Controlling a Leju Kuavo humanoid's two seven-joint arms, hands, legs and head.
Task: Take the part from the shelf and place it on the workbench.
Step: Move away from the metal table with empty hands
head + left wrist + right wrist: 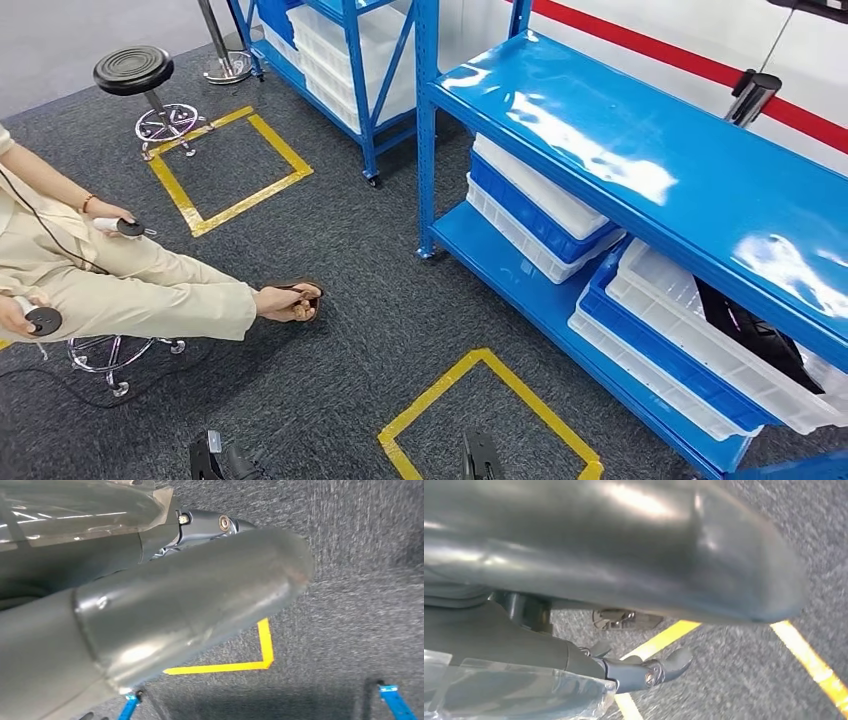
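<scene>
Nearest the robot, the yellow tape square (490, 415) on the grey carpet floor (350, 270) serves as the reference mark.

Left hand (165, 615): the left wrist view shows its thick grey thumb hanging over the carpet above a corner of yellow tape. Nothing is seen in its grasp, but the darker fingers are mostly hidden, so whether they are spread or curled cannot be told.

Right hand (624, 580): the right wrist view shows the grey thumb and one dark finger (659, 669) extended over the carpet and yellow tape lines. No object is seen against it; the spread of the remaining fingers cannot be told.

Immediately right of the tape square stands the blue metal shelf (640, 170), its glossy top level bare. On its lower level, stacked white and blue plastic bins (660, 345) sit closest to the square. The upper white bin holds a black part (755, 335), lying partly under the top level. A second stack of white and blue trays (530, 205) lies further along the same level.

Left of the square, a seated person in beige trousers (130, 285) holds a round black controller in each hand.

Further beyond, a second yellow tape square (230, 165) lies on the carpet, with a black round stool (135, 72) at its far corner. A second blue shelf with white bins (345, 50) stands behind.
</scene>
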